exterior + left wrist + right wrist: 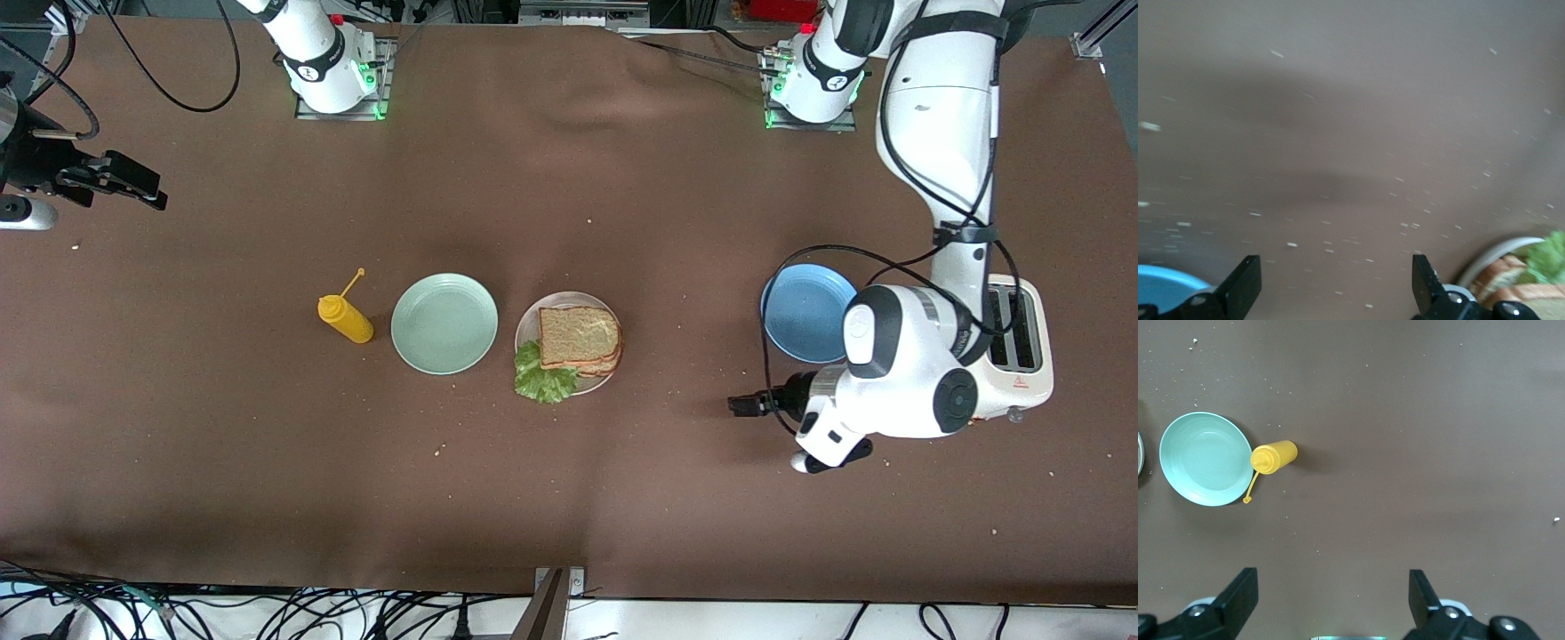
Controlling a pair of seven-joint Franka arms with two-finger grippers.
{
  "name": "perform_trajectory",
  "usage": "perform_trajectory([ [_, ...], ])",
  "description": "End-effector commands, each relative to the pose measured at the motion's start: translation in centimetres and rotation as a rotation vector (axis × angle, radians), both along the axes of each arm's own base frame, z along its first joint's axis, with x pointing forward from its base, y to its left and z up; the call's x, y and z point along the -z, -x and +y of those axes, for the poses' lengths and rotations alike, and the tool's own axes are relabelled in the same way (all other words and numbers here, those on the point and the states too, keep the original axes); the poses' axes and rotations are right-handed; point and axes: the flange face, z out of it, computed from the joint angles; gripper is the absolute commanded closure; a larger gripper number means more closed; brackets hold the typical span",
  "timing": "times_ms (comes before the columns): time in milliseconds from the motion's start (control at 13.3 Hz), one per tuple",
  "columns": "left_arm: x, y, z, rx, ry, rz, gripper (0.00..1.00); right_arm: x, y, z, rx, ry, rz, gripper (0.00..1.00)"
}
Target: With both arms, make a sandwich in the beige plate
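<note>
The sandwich (578,336) lies on the beige plate (569,297) near the table's middle: two brown bread slices, with green lettuce (542,380) sticking out toward the front camera. My left gripper (742,404) is open and empty over bare cloth between the beige plate and the toaster. The left wrist view shows its open gripper (1335,283), the sandwich (1511,279) and the beige plate's rim (1490,257). My right gripper (133,182) is open and empty, raised over the right arm's end of the table. It shows in the right wrist view (1331,590) too.
A mint-green plate (444,323) and a yellow squeeze bottle (347,318) stand beside the beige plate, toward the right arm's end. A blue plate (805,311) and a white toaster (1022,342) stand toward the left arm's end. Crumbs dot the brown cloth.
</note>
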Motion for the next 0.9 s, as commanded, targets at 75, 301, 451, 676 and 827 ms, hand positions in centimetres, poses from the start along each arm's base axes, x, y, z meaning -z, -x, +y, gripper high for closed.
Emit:
perform_trajectory([
  [75,-1.8,-0.1,6.4,-0.022,-0.095,0.022,0.01,-0.4,-0.4,0.1,-0.016,0.001,-0.001,0.00],
  [301,-2.9,0.2,9.5,0.011,-0.143,0.041,0.01,-0.4,-0.4,0.1,-0.017,0.001,0.000,0.00],
  [451,-3.7,0.2,11.4,0.009,-0.200,0.032,0.00,-0.4,-0.4,0.1,-0.016,0.001,0.000,0.00],
  [676,-6.1,0.4,13.5,0.020,-0.273,0.014,0.00,-0.3,-0.3,0.3,-0.020,0.001,0.005,0.00],
  [827,-8.9,2.0,15.1,0.003,-0.268,0.005,0.00,-0.3,-0.3,0.4,-0.022,0.001,0.005,0.00],
])
